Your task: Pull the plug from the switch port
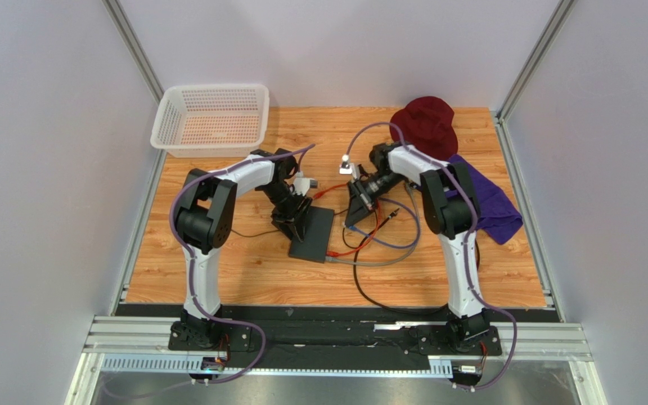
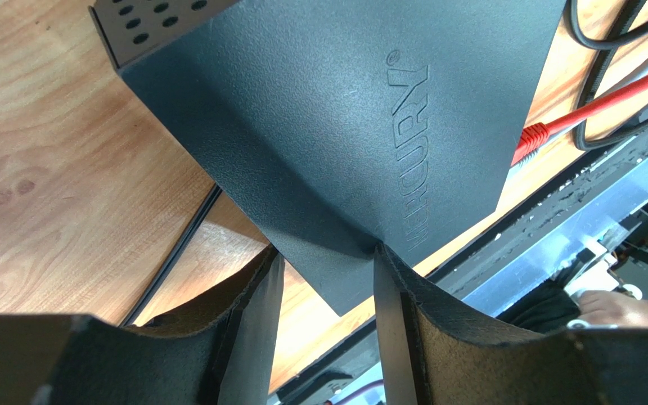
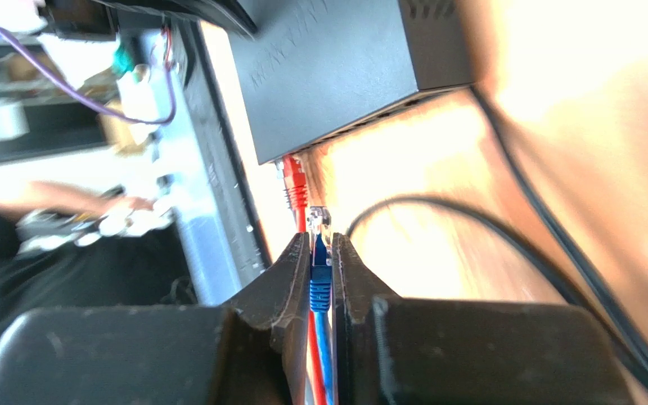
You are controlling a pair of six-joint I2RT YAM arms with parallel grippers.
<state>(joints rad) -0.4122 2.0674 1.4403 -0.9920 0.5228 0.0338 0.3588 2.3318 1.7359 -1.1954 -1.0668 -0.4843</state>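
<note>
The switch (image 2: 327, 126) has a matt, grainy dark casing; the table (image 2: 48, 169) is smooth wood-grain.

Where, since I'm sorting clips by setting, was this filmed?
Probably a robotics lab test cell: two arms bolted to an aluminium rail, grey panel walls around a wood-top table, plus a basket and network switch.

Pale grey walls (image 1: 327, 51) around a light wooden tabletop (image 1: 243, 278)
</note>
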